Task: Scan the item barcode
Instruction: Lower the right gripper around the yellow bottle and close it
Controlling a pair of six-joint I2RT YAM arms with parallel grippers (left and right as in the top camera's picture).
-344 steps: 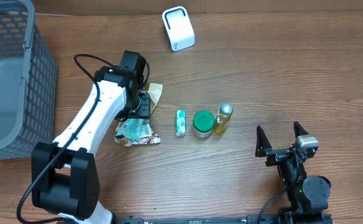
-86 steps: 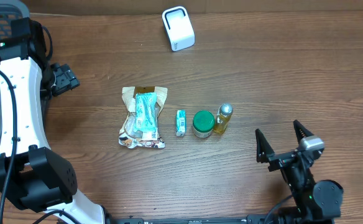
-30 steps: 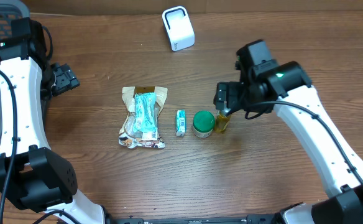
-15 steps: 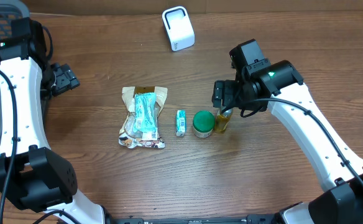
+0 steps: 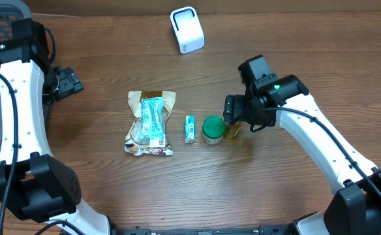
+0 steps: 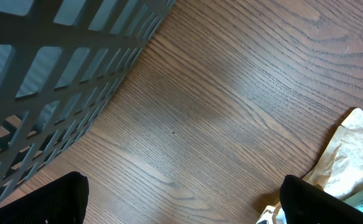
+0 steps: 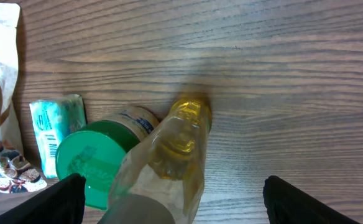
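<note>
Right gripper straddles the small yellow bottle, jaws apart; I'd centre it, clear of the green-lidded jar, before squeezing gently.

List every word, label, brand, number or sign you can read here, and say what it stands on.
No text reads clearly in any view.
Snack bag: coloured print, too small to read.
Small teal packet: print, blurred.
Green lid: faint raised marks, illegible.
Jar label below it: dark lettering, blurred.
Yellow bottle: no label visible.
White scanner: no text visible.
</note>
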